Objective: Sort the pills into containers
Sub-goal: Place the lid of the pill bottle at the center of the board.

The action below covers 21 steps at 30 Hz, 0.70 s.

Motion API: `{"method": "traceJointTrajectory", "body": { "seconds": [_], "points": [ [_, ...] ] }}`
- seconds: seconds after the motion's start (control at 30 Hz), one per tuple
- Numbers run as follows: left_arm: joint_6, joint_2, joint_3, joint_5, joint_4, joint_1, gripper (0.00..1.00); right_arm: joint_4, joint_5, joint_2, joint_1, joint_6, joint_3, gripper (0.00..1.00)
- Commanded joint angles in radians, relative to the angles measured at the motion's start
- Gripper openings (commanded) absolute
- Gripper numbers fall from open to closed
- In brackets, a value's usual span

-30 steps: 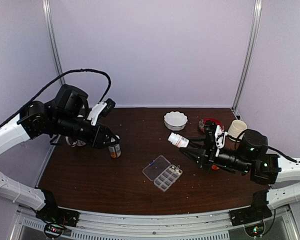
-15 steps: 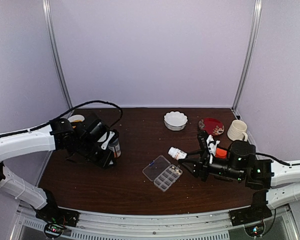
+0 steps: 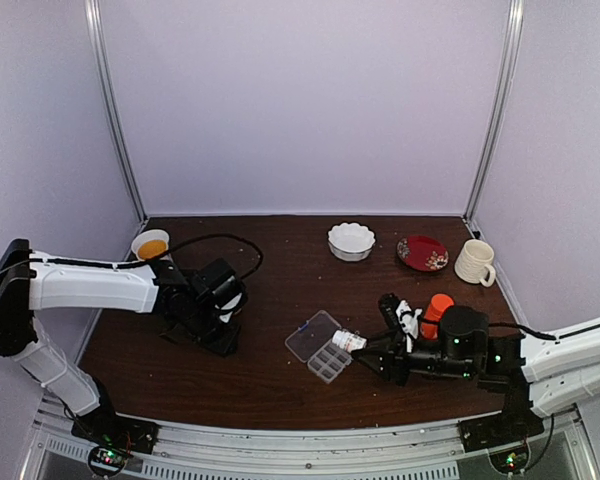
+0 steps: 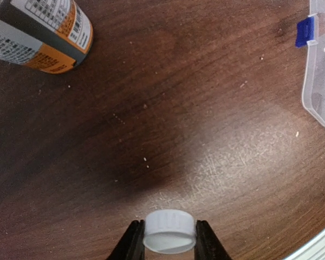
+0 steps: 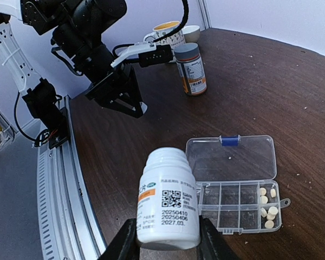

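Note:
The container, a clear organizer box [image 3: 323, 350] [image 5: 235, 187], lies open at the table's middle front, lid back, blue latch toward the left arm. Several pale pills [image 5: 267, 203] sit in its end compartments. My right gripper [image 5: 168, 238] [image 3: 368, 350] is shut on an uncapped white pill bottle [image 5: 168, 203] [image 3: 348, 340], held just beside the box with its mouth toward it. My left gripper [image 4: 169, 238] [image 3: 227, 343] is shut on a white bottle cap [image 4: 169, 231] low over bare wood, left of the box [image 4: 322, 70].
A grey-capped bottle with an orange label [image 4: 40, 32] [image 5: 190, 69] stands by the left arm. At the back are a white scalloped bowl [image 3: 351, 241], a red plate [image 3: 422, 252], a cream mug [image 3: 473, 262] and a cup of orange liquid [image 3: 151, 244]. An orange bottle [image 3: 438, 310] stands by the right arm.
The left arm has dropped low and come forward with the cap. The right gripper has lowered the white bottle beside the organizer box.

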Motion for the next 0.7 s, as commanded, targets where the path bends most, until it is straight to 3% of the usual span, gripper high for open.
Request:
{"method": "traceJointTrajectory", "body": {
  "seconds": [0.0, 0.33, 0.53, 0.67],
  "points": [
    [-0.021, 0.039, -0.022, -0.023, 0.077, 0.005, 0.06, 0.090, -0.016, 0.034, 0.001, 0.029, -0.027, 0.00],
    [-0.039, 0.090, -0.025, 0.004, 0.122, 0.004, 0.47, 0.161, -0.029, 0.138, 0.002, 0.055, -0.043, 0.00],
    [-0.037, 0.078, -0.031, 0.015, 0.122, 0.004, 0.59, 0.192, -0.034, 0.171, 0.002, 0.065, -0.045, 0.00],
    [-0.034, 0.060, -0.036, 0.025, 0.131, 0.004, 0.61, 0.197, -0.038, 0.182, 0.001, 0.066, -0.040, 0.00]
  ]
}}
